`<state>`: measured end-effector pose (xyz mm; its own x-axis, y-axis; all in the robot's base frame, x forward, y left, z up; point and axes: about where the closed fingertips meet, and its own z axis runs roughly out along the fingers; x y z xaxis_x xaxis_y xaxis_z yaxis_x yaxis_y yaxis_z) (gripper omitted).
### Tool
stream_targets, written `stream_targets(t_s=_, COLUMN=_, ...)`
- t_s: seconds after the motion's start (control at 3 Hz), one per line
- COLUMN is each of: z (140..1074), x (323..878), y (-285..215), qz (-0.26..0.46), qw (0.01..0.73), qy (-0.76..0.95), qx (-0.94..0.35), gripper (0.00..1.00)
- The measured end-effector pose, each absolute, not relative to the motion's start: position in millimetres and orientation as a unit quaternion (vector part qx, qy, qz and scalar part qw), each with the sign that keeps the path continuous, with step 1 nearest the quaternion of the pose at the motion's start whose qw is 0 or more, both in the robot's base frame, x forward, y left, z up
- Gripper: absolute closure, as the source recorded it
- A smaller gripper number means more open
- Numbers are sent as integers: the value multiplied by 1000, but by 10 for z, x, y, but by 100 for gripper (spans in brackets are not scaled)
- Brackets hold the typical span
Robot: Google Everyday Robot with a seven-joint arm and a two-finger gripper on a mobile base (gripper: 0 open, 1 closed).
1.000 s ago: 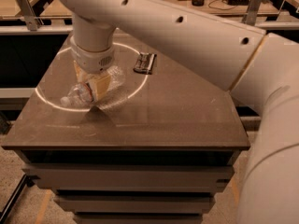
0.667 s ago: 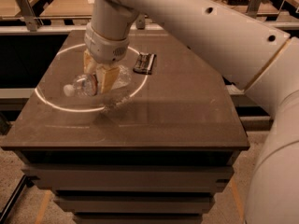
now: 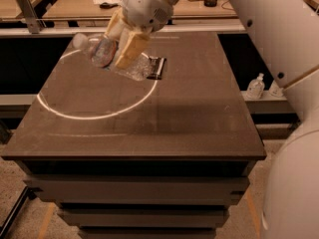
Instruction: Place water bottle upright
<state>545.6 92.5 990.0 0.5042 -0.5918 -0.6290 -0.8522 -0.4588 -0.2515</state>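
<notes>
The water bottle (image 3: 102,51) is clear ribbed plastic with a white cap at its upper left end. It hangs tilted in the air above the dark table (image 3: 199,108), cap up and to the left, base down to the right. My gripper (image 3: 124,46) is shut on the bottle around its middle, its tan fingers (image 3: 130,46) on either side. The bottle is lifted clear of the table, over the far part of a white ring of light (image 3: 89,114).
A flat dark packet (image 3: 157,67) lies on the table just right of the bottle's base. Two small pump-top bottles (image 3: 255,87) stand on a lower ledge to the right. My big white arm (image 3: 279,39) fills the right side.
My gripper has lifted the bottle off the table and carried it up and away, and the bottle's cap end has risen so it tilts more steeply.
</notes>
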Motion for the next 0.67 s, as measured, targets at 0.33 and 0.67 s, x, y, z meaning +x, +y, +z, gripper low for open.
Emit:
stream_targets(t_s=0.33, z=10314, x=5319, y=628, qz=299, qw=329, qy=480, qx=-756, gripper=100)
stream_targets(t_s=0.67, z=10383, x=5302, y=401, qz=308, qw=345, qy=498, qx=-734, gripper=100)
